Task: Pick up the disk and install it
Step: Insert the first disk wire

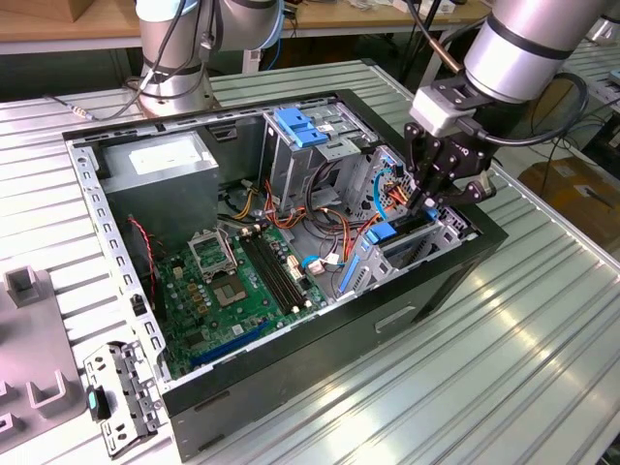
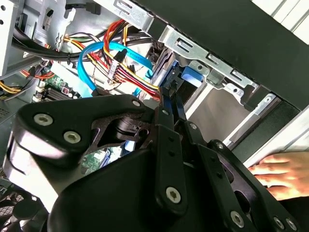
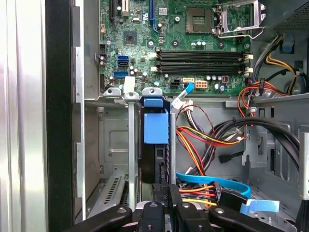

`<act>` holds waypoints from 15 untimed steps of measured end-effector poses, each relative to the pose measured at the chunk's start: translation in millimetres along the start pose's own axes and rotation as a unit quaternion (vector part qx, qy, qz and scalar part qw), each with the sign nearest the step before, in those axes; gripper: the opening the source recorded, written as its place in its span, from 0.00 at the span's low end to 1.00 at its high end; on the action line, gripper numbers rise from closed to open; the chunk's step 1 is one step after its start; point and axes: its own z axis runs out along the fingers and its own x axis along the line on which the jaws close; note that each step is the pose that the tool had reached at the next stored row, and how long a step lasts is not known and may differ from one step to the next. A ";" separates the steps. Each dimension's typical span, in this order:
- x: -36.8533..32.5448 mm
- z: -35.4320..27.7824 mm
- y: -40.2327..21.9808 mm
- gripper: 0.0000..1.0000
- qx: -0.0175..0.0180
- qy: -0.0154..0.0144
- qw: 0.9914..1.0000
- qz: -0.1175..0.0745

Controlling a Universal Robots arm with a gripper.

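Gripper (image 1: 427,205) position: lowered into the open computer case (image 1: 465,254) at the exterior view's right, directly over the drive bay (image 1: 448,229) by the case's front wall. Its black fingers (image 3: 175,203) stand close together; whether they clamp the disk or merely touch its end cannot be determined from these views.

Disk (image 3: 155,145) position: standing on edge inside the bay, between the bay's vertical metal rails (image 3: 131,145). In the first wrist view its blue frame (image 3: 156,126) faces the camera, with the dark body of the disk running from that frame to the gripper. In the exterior view the blue frame shows just below the gripper, at the bay's inner side. In the second wrist view the fingertips sit at a blue edge inside the bay's metal bracket (image 2: 203,58).

Surroundings:
- Motherboard (image 1: 237,281) lies flat on the case floor, with its memory slots (image 3: 200,55) and processor socket (image 3: 239,19) bare.
- Cables (image 3: 203,145), red, orange, yellow and black, run beside the bay; a flat blue cable (image 2: 104,58) loops near the gripper.
- Tall cage (image 1: 300,150) with a blue latch (image 1: 298,126) stands mid-case; a grey box (image 1: 160,165) sits in the far corner.
- Case rests on a ribbed metal tabletop (image 1: 504,349).
- A hand (image 2: 285,174) rests outside the case in the second wrist view.
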 end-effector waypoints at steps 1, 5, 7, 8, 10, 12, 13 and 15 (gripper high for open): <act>0.0 0.0 0.0 0.16 0.000 0.000 1.000 0.000; 0.0 0.8 -0.1 0.16 0.000 0.000 1.000 0.000; 0.1 1.4 -0.1 0.16 0.000 0.000 1.000 0.000; 0.1 1.4 -0.1 0.16 0.000 0.000 1.000 0.000; 0.0 1.0 -0.1 0.16 0.000 0.000 1.000 0.000; 0.0 -1.3 -0.1 0.16 0.000 0.000 1.000 0.000; 0.0 -1.7 -0.1 0.16 0.000 0.000 1.000 0.000; 0.0 -1.8 -0.1 0.16 0.000 0.000 1.000 0.000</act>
